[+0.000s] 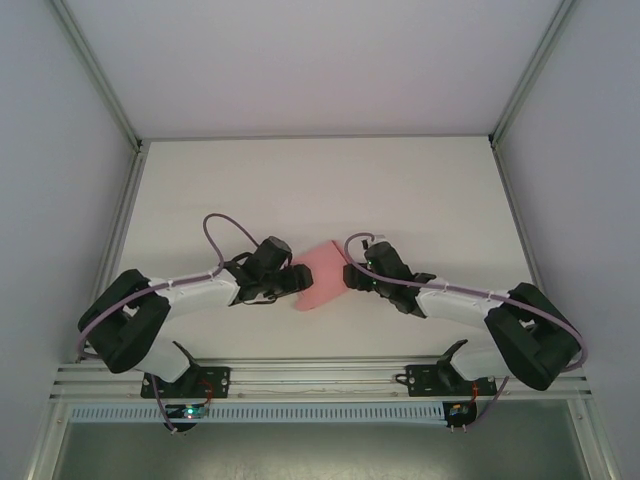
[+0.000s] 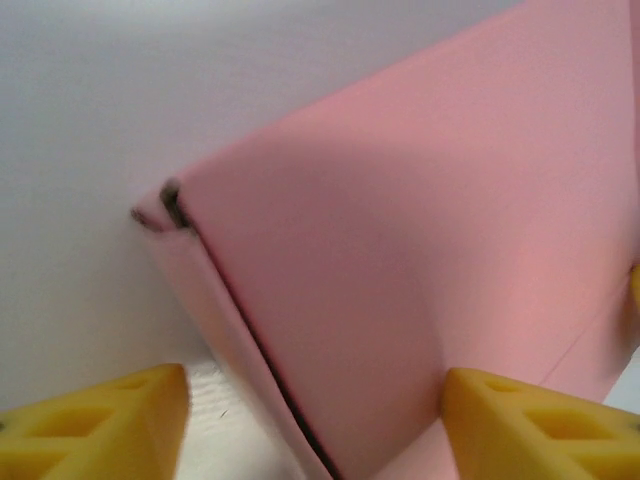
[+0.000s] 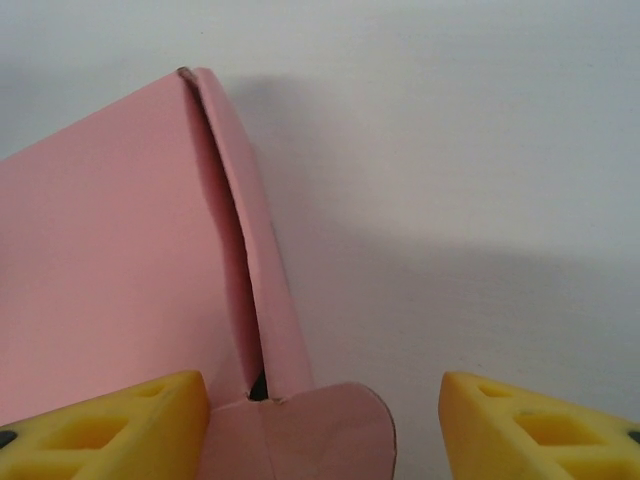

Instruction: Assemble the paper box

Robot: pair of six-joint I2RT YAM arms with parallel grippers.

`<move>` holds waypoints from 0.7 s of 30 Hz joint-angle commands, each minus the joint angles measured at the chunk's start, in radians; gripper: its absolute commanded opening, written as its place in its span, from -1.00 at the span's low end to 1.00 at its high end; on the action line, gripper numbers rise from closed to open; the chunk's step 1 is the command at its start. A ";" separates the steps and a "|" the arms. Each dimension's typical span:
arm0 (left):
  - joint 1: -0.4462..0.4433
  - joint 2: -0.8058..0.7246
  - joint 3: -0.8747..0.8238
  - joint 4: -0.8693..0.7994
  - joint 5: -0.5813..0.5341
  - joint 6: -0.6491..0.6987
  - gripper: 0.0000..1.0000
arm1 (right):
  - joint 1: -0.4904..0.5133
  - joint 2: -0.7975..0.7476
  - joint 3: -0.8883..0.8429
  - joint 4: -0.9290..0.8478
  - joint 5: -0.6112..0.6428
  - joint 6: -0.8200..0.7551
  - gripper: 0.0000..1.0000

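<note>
Left claw (image 1: 290,282) and right claw (image 1: 352,275) close in from opposite sides on a pink paper box (image 1: 320,280), partly folded, which sits near the middle of the white desk (image 1: 320,180), a little toward its near edge. Both claws stand open. The left wrist view shows a folded edge of the box between the yellow fingers (image 2: 100,425), clear of the one on that view's left, and the right wrist view shows a rounded flap (image 3: 320,435) beside one finger (image 3: 110,425), with a gap before the other.
</note>
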 commanded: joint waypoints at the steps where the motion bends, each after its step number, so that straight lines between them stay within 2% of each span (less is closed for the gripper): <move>1: -0.002 0.038 0.025 0.044 -0.052 -0.015 0.17 | 0.008 -0.024 -0.047 -0.086 -0.014 0.010 0.27; 7: 0.005 0.035 0.043 0.013 -0.095 0.027 0.12 | 0.000 -0.089 -0.069 -0.132 0.008 -0.004 0.27; 11: 0.036 0.042 0.014 0.066 -0.058 0.043 -0.16 | -0.016 -0.123 -0.066 -0.144 -0.002 -0.023 0.28; 15: 0.054 0.071 -0.012 0.158 0.004 0.050 -0.32 | -0.029 -0.117 -0.050 -0.149 -0.024 -0.038 0.29; 17: 0.059 0.085 -0.013 0.179 0.033 0.058 -0.51 | -0.035 -0.113 -0.042 -0.151 -0.029 -0.041 0.28; 21: 0.071 0.093 -0.019 0.178 0.045 0.066 -0.62 | -0.066 -0.130 -0.039 -0.152 -0.046 -0.047 0.30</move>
